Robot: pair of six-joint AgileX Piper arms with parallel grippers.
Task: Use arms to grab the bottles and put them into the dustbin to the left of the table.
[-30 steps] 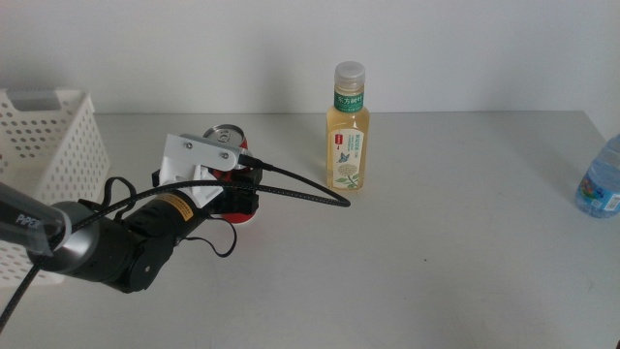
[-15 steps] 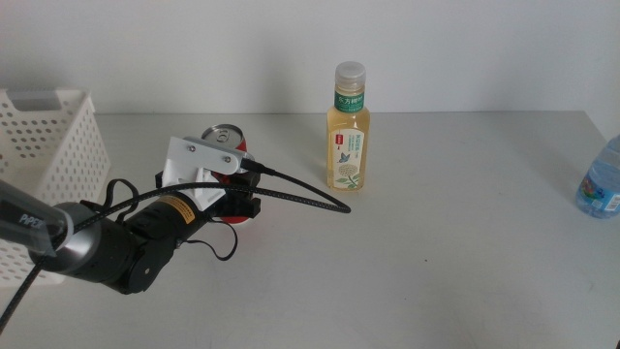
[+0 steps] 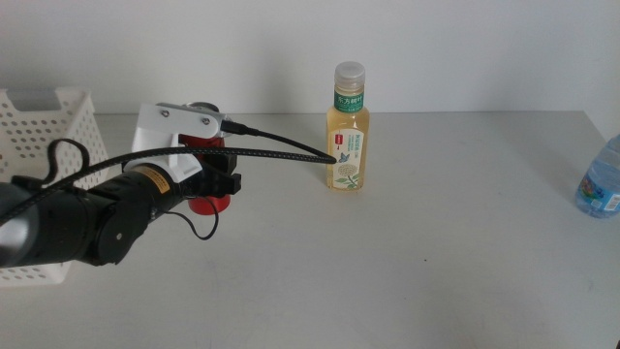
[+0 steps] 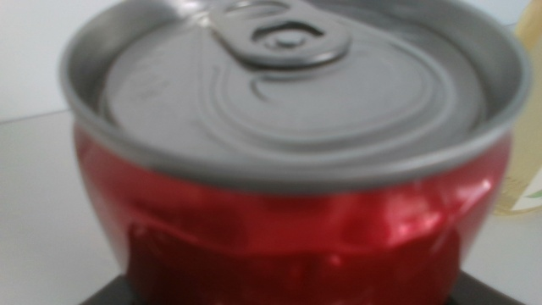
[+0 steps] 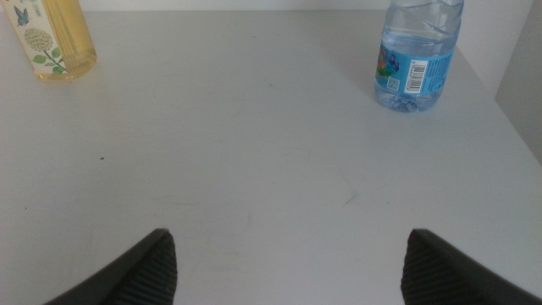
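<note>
Carrying the red cola can clamped in its jaws above the bench, the left gripper hung just right of the white dustbin. Doing this well meant holding the can level, clearing the near rim, then releasing well inside. Right gripper waited, jaws apart.

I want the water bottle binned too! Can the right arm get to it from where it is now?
Probably yes. The right gripper is open and holds nothing, and in its wrist view only bare table lies between it and the upright water bottle. The left gripper is busy holding the cola can.
</note>
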